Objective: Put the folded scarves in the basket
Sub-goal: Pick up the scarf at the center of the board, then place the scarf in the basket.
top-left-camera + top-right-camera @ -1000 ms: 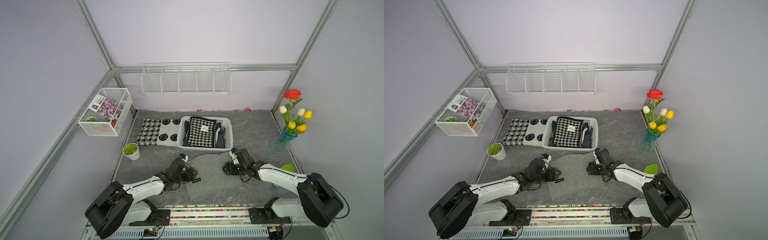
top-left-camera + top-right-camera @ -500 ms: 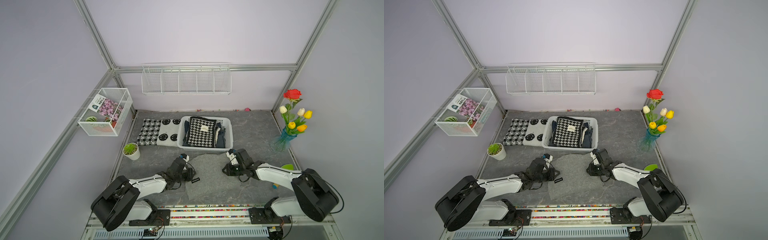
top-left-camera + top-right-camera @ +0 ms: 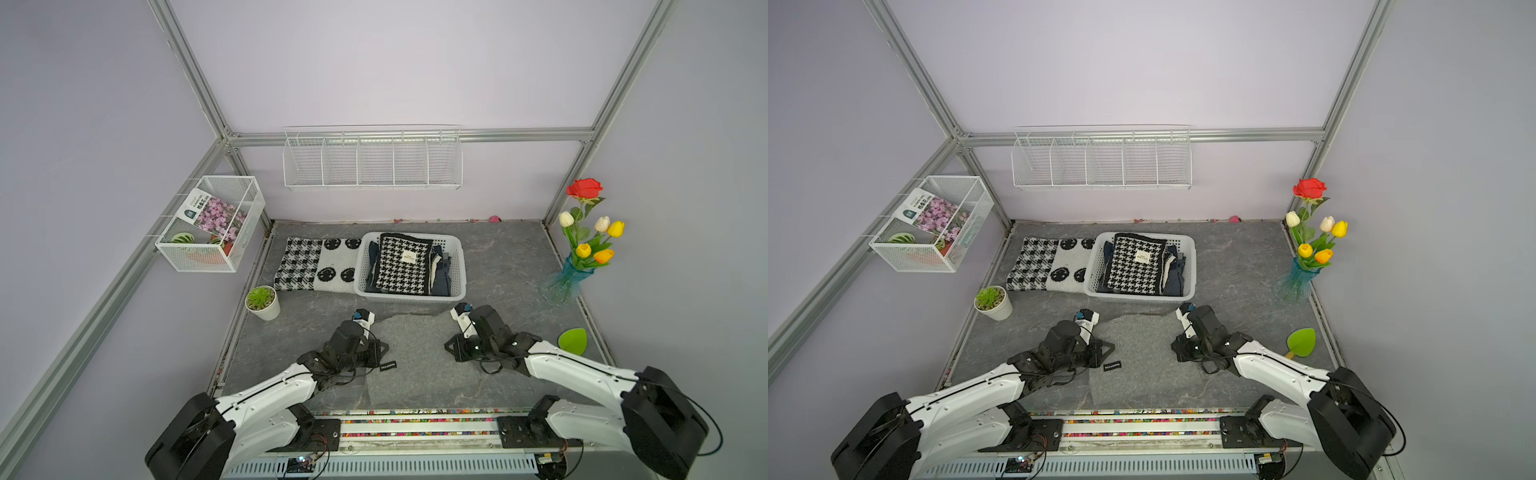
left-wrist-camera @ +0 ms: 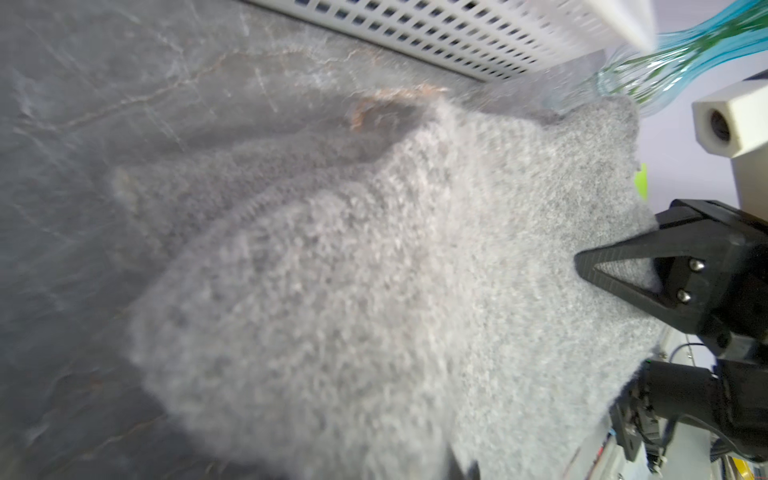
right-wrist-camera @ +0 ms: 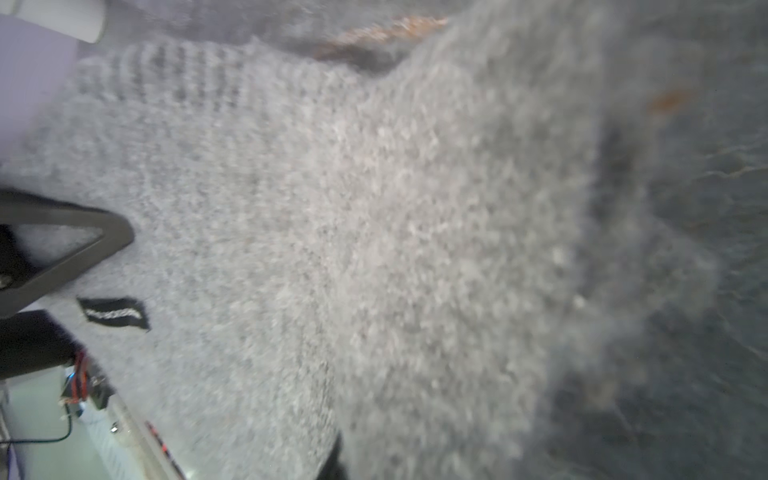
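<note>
The folded grey scarf (image 3: 415, 365) (image 3: 1138, 370) lies on the dark tabletop just in front of the basket (image 3: 409, 296) (image 3: 1138, 296). My left gripper (image 3: 381, 352) (image 3: 1106, 349) is shut on the scarf's left edge, beside its black label (image 3: 388, 365). On the scarf's right edge my right gripper (image 3: 451, 347) (image 3: 1177, 347) is shut too. In each wrist view the scarf (image 4: 374, 270) (image 5: 374, 228) is bunched and fills much of the frame, hiding most of that arm's own jaws. The basket's perforated wall (image 4: 457, 33) stands just beyond the cloth.
A houndstooth cloth (image 3: 401, 264) and dark cloths fill the basket. A black-and-white cloth (image 3: 318, 270) lies to its left, with a potted plant (image 3: 262, 302) nearer. A vase of flowers (image 3: 569, 278) and a green leaf (image 3: 572, 340) are at the right.
Both grippers have gone from open to shut on the scarf's side edges, and the cloth between them has bunched up slightly.
</note>
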`<state>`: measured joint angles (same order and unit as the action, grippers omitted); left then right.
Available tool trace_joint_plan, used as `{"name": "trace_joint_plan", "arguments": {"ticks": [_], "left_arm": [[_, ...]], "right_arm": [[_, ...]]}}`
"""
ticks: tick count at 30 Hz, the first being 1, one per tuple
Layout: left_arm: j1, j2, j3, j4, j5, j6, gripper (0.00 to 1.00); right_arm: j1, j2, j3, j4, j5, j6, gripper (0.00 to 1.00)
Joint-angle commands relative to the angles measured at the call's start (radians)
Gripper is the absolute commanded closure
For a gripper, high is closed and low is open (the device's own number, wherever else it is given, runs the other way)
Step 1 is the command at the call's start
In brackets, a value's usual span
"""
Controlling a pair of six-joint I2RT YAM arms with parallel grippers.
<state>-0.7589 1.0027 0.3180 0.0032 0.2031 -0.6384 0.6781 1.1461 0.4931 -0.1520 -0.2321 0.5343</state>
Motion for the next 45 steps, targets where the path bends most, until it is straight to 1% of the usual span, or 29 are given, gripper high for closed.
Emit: {"name": "trace_joint_plan", "arguments": {"ticks": [1,6,9,11,12,14,16,19,22,25,28,31,34,36,39,45], "left_arm": [[-0.006,-0.080,0.033,-0.034,0.000,0.018,1.00],[-0.023,-0.183,0.142,-0.141,0.024,0.015,1.00],[-0.031,-0.209,0.255,-0.194,0.004,0.037,1.00],[-0.030,-0.192,0.350,-0.252,-0.035,0.066,1.00],[-0.030,-0.178,0.395,-0.275,-0.072,0.069,1.00],[-0.028,-0.147,0.474,-0.293,-0.125,0.103,1.00],[-0.009,-0.093,0.564,-0.307,-0.155,0.137,1.00],[0.047,0.010,0.685,-0.306,-0.123,0.162,1.00],[0.103,0.119,0.763,-0.272,-0.111,0.195,1.00],[0.170,0.232,0.841,-0.247,-0.082,0.216,1.00],[0.228,0.357,0.925,-0.251,-0.038,0.242,1.00],[0.292,0.470,0.977,-0.205,0.034,0.240,1.00],[0.332,0.588,1.065,-0.227,0.076,0.249,1.00],[0.350,0.656,1.123,-0.267,0.101,0.258,1.00],[0.370,0.734,1.159,-0.262,0.140,0.254,1.00],[0.389,0.878,1.271,-0.344,0.211,0.268,1.00]], "right_arm": [[0.026,-0.096,0.026,-0.058,0.018,-0.015,1.00],[0.060,-0.226,0.083,-0.145,0.038,-0.008,1.00],[0.061,-0.259,0.141,-0.185,0.053,-0.017,1.00],[0.060,-0.257,0.192,-0.200,0.077,-0.019,1.00],[0.061,-0.249,0.226,-0.204,0.083,-0.020,1.00],[0.059,-0.223,0.310,-0.231,0.096,-0.027,1.00],[0.054,-0.174,0.405,-0.245,0.107,-0.037,1.00],[0.028,-0.066,0.539,-0.244,0.098,-0.055,1.00],[-0.010,0.056,0.653,-0.233,0.109,-0.062,1.00],[-0.058,0.187,0.744,-0.201,0.087,-0.064,1.00],[-0.077,0.301,0.830,-0.216,0.121,-0.085,1.00],[-0.088,0.386,0.869,-0.180,0.146,-0.101,1.00],[-0.099,0.463,0.907,-0.166,0.176,-0.118,1.00],[-0.106,0.516,0.936,-0.180,0.194,-0.136,1.00],[-0.128,0.585,0.982,-0.232,0.222,-0.147,1.00],[-0.172,0.653,0.991,-0.252,0.235,-0.149,1.00]]}}
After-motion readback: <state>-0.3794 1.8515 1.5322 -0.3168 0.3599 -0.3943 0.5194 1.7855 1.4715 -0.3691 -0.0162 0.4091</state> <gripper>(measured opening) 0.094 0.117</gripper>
